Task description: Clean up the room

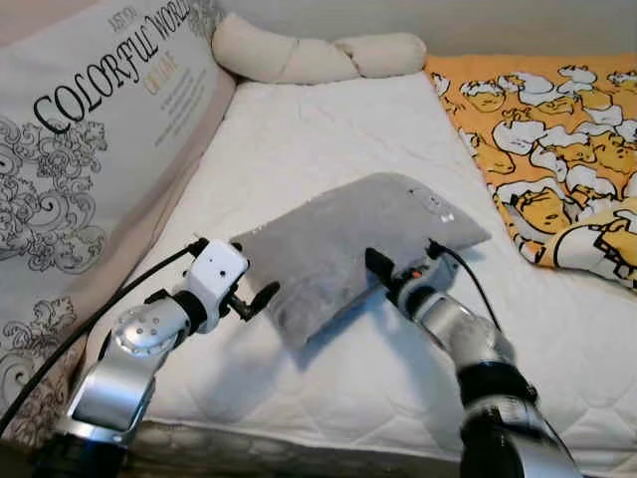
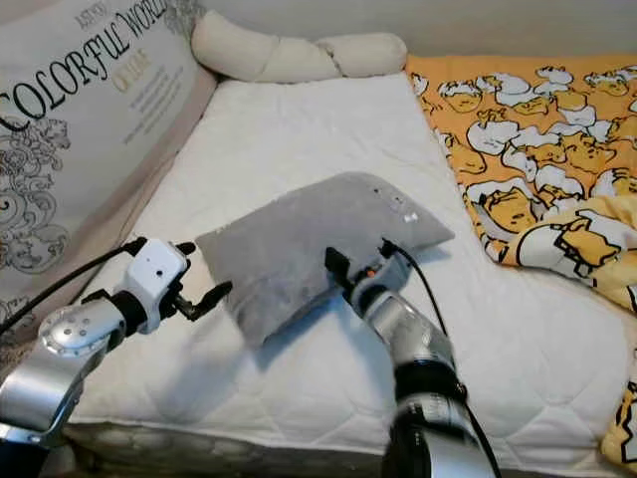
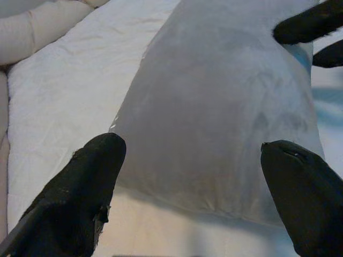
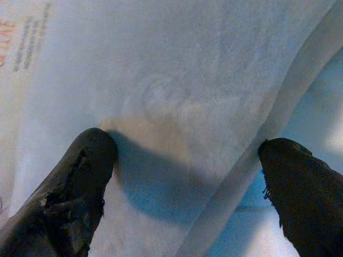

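A gray pillow [image 1: 358,244] lies tilted across the middle of a white mattress [image 1: 328,129], its near corner raised slightly above the surface.

The left gripper [image 1: 261,297] sits at the pillow's near-left edge. In the left wrist view its two black fingers [image 3: 88,187] are spread wide, with the pillow's end between them and neither finger visibly touching the fabric.

The right gripper [image 1: 376,265] rests against the pillow's near-right side. In the right wrist view its fingers [image 4: 80,182] are spread apart, close to the gray fabric.

A large printed cushion [image 1: 90,149] leans along the mattress's left side. A cream bolster [image 1: 309,58] lies at the far end. An orange patterned blanket [image 1: 547,129] covers the right side.
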You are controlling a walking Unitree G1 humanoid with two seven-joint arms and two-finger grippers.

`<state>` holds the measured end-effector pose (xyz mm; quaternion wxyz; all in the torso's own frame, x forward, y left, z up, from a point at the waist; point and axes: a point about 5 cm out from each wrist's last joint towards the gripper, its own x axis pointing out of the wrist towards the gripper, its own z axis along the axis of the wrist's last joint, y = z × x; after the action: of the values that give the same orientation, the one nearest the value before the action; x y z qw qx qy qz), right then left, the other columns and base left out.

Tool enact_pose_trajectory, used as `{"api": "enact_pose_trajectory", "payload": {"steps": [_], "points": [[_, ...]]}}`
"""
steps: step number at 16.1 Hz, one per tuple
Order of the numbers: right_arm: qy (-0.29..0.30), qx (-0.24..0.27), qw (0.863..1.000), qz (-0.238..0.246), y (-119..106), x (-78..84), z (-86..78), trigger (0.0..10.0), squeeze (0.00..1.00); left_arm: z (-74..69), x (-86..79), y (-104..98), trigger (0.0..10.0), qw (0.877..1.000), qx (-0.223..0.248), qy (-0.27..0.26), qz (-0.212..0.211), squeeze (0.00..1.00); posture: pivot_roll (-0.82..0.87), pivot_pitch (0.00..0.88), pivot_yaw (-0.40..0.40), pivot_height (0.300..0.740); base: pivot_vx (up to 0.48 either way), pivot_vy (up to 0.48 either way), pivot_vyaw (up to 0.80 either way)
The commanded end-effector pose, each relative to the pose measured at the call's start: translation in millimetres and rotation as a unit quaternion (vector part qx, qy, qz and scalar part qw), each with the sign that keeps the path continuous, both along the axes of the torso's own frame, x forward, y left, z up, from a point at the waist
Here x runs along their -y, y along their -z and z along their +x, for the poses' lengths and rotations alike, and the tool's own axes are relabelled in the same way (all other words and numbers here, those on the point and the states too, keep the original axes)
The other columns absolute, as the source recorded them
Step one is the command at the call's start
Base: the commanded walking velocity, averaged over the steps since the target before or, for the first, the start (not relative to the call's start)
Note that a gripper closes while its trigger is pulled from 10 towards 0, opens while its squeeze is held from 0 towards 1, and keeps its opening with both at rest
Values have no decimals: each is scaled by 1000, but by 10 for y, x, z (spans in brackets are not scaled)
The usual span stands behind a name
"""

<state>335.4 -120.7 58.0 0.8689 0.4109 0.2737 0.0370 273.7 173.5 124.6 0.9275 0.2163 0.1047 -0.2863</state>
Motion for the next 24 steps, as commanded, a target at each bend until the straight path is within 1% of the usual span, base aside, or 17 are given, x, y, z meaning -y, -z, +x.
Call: {"api": "enact_pose_trajectory", "payload": {"steps": [1,2,3,5,7,8,9,10,11,12,15,17,21,22,24], "points": [[23,-3,1000,19,-23,-21,66,10000,0,3,-34,-13,10000,1000,-2,1,3,0,57,0,95,740,0,0,0],[49,-12,998,40,-55,-74,145,10000,0,-13,-38,-15,10000,1000,-4,4,4,0,75,0,97,740,0,0,0],[65,-18,996,51,-77,-109,187,10000,0,-32,-46,-18,10000,1000,-5,5,5,0,82,0,97,740,0,0,0],[98,-21,990,103,-129,-151,247,10000,0,-82,-81,-13,10000,1000,-12,6,10,0,102,0,94,740,0,0,0],[112,-26,987,110,-146,-155,272,10000,0,-111,-117,-15,10000,1000,-15,3,12,0,115,0,92,740,0,0,0],[115,-35,988,101,-133,-155,272,9451,0,-123,-128,-16,10000,1000,-15,3,14,0,118,0,91,740,0,0,0],[109,-52,990,74,-101,-160,256,118,0,-133,-140,-18,10000,1000,-16,2,15,0,119,0,90,740,0,0,0],[106,-55,991,61,-91,-158,252,0,0,-133,-142,-19,10000,1000,-17,1,16,0,119,0,90,740,0,0,0],[109,-62,992,25,-55,-111,236,0,0,-129,-135,-17,10000,1000,-17,1,16,0,117,0,88,740,0,0,0],[109,-69,992,18,-31,-96,222,0,0,-126,-124,-15,10000,1000,-17,1,16,0,118,0,85,740,0,0,0],[121,-77,990,16,5,-62,202,0,0,-104,-106,-29,10000,1000,-14,-1,12,0,121,0,80,740,0,0,0],[123,-73,990,14,-4,-57,209,0,0,-106,-117,-27,10000,1000,-13,-3,13,0,126,0,77,740,0,0,0],[122,-67,990,19,-16,-78,216,0,0,-130,-140,-44,10000,1000,-11,-11,14,0,144,0,68,740,0,0,0],[122,-65,990,19,-16,-83,216,0,0,-140,-142,-42,10000,1000,-12,-12,13,0,137,0,83,740,0,0,0],[124,-66,990,19,-9,-86,211,0,0,-140,-136,-36,10000,1000,-15,-10,14,0,136,0,83,740,0,0,0]]}}
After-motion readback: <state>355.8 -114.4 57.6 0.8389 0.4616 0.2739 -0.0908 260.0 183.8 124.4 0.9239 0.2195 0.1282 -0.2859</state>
